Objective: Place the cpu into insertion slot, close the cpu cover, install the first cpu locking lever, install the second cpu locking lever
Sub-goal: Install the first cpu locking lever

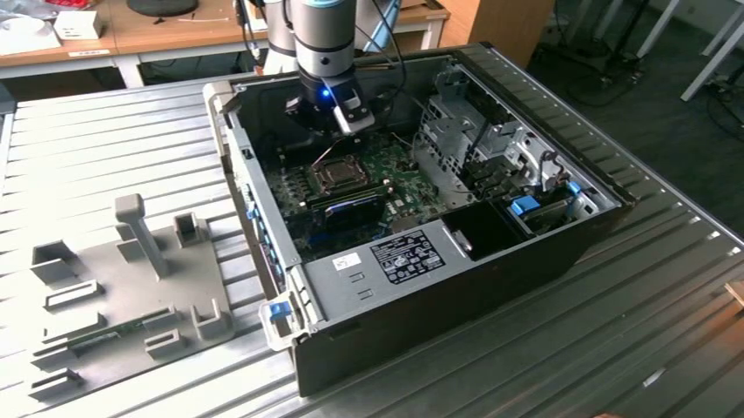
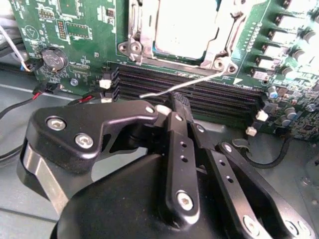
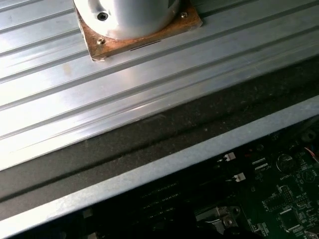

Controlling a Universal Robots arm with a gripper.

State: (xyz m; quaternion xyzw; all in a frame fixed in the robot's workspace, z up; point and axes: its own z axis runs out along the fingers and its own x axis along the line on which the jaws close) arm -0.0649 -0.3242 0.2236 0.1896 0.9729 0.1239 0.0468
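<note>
Now, in the exterior view, a robot arm reaches down into an open computer case [image 1: 558,235] lying on a ribbed metal table [image 1: 117,139]. Its gripper [image 1: 347,120] hangs just above the insertion slot [image 1: 338,174] on the green motherboard [image 1: 395,187].

In the second wrist view, the cpu [image 2: 182,25] sits in the slot, its dull silver top showing through the cut-out of the cpu cover [image 2: 145,35], which lies flat over it. A thin wire locking lever [image 2: 199,78] juts out from the socket corner across the black memory slots [image 2: 209,92], free and not hooked down. The gripper [image 2: 178,102] has its black fingers pressed together, holding nothing. Their tips are right beside the lever's free end; whether they touch the wire cannot be told.

The main risk is that the narrow tips slide off the thin, springy wire. The lever would then spring back, and the fingers could drive into the memory slots or their white latches [image 2: 106,83]. A push at a poor angle could also miss the hook, leaving the cover loose over the chip.
</note>
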